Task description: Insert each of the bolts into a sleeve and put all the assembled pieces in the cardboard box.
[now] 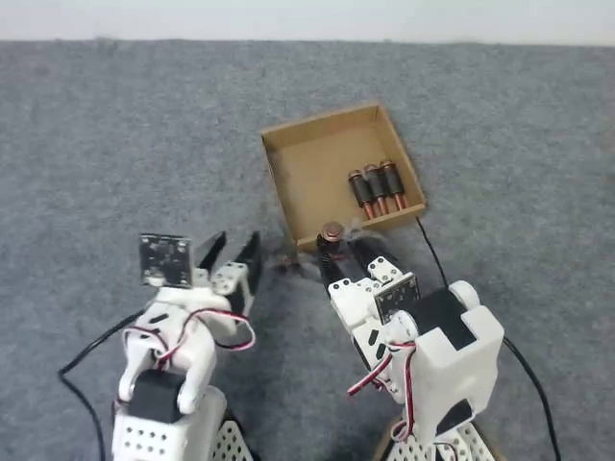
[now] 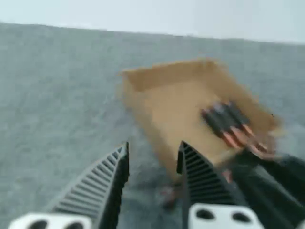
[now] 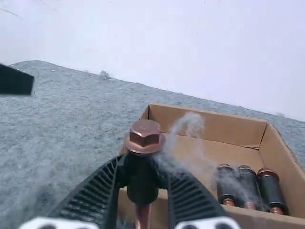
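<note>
The cardboard box (image 1: 307,144) sits on the grey carpet and holds three assembled bolt-and-sleeve pieces (image 1: 378,188) along one side wall, also seen as black sleeves with copper ends (image 3: 248,187) (image 2: 229,125). My right gripper (image 1: 344,254) is shut on another assembled piece, a copper bolt (image 3: 145,136) in a black sleeve (image 3: 142,179), held upright just outside the box's near wall. A tuft of grey fluff (image 3: 188,125) clings beside it. My left gripper (image 1: 233,255) stands open with nothing between its fingers (image 2: 153,164), to the left of the box's near corner.
Grey carpet (image 1: 115,144) covers the table all around. A black cable (image 1: 434,254) runs from the box's near right corner toward the right arm's base. A white wall (image 3: 190,43) lies behind the box.
</note>
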Controlling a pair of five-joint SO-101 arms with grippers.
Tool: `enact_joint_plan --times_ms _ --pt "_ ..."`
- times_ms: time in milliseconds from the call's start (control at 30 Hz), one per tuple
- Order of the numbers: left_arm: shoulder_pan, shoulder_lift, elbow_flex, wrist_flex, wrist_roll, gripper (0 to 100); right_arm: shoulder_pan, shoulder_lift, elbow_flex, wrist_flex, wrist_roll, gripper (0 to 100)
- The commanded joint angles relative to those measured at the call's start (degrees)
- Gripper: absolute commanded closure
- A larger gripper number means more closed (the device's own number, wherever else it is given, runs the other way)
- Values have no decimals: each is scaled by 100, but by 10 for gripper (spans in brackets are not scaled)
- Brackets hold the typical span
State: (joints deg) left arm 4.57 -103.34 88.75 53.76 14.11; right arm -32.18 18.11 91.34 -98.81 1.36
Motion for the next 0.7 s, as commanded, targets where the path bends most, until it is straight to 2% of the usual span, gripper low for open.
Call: enact_joint_plan --times_ms 0,200,300,467,667 --pt "-844 -114 75 44 246 841 198 -347 -35 -119 114 992" --pt "-1231 -123 523 26 334 841 470 -347 -193 -171 114 992" --pt "-1433 -105 796 -290 325 848 602 -347 -457 -171 114 992" --pt "-1714 -105 778 -343 316 991 945 -347 -949 -163 114 992" --pt "-1697 -105 778 246 -237 990 1332 -356 -1618 -110 123 992"
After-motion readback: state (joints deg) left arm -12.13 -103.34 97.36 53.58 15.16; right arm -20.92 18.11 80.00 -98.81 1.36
